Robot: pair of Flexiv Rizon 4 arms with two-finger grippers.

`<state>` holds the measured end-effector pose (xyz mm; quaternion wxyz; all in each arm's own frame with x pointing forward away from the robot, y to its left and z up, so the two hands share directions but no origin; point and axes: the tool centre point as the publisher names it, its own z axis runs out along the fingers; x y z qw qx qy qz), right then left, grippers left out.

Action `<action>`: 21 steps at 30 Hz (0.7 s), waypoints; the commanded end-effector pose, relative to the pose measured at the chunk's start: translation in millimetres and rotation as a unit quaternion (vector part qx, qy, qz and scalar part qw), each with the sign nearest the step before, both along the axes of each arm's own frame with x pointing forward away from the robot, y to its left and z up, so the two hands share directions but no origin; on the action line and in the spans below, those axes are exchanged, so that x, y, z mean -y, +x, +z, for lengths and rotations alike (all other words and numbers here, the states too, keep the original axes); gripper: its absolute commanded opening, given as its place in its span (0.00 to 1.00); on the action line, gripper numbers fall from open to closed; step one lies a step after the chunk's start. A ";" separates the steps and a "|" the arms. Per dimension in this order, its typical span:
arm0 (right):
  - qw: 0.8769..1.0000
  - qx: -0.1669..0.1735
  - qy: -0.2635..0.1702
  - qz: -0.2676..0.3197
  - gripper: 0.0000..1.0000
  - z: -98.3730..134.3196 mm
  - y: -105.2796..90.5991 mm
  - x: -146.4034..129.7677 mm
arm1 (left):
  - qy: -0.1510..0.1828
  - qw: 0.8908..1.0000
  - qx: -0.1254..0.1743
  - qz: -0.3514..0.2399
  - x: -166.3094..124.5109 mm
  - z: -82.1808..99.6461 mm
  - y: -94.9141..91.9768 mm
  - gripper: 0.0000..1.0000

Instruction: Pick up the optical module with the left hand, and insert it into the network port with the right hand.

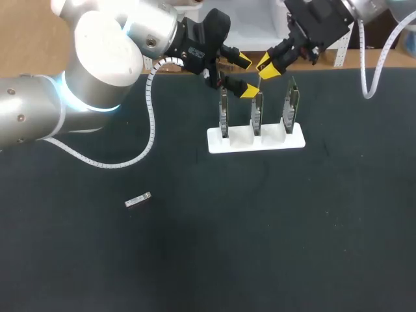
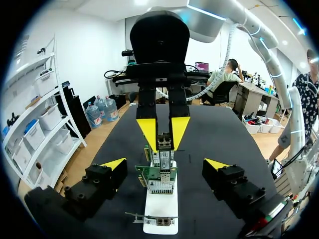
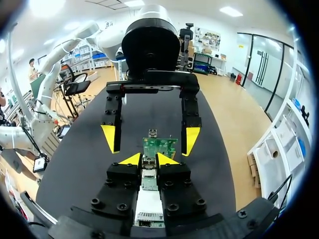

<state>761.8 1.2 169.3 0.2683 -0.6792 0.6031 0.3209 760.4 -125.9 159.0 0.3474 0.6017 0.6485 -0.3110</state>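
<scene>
1. The optical module is clamped between the fingers of the right gripper, over the upright network cards in the white holder.
2. The left gripper is held with its fingers apart, close beside the right gripper.
3. A small silver piece is seen on the dark table, well apart from the holder.

Uniform dark charcoal on the flat table surface. The slotted plastic rack is plain white. The three upright circuit cards are green boards with silver metal ends. The left gripper and right gripper have black bodies and bright yellow tips. The small metal optical module at the right tips is silver-grey. The small loose block is pale grey. The left arm is silver with a pale-blue glowing ring, and its coiled cable is white.
</scene>
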 end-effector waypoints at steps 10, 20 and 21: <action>1.000 -0.001 0.000 0.000 0.00 -2.2 -2.3 -4.4 | 0.003 1.000 -0.001 -0.001 0.9 0.8 1.6 1.00; 1.000 -0.001 -0.003 -0.005 0.00 -3.6 -0.2 -2.8 | 0.003 1.000 -0.001 -0.001 0.9 0.8 1.6 1.00; 1.000 -0.001 -0.004 -0.006 0.00 -4.7 -0.7 -2.8 | 0.003 1.000 -0.001 -0.001 0.9 0.8 1.6 1.00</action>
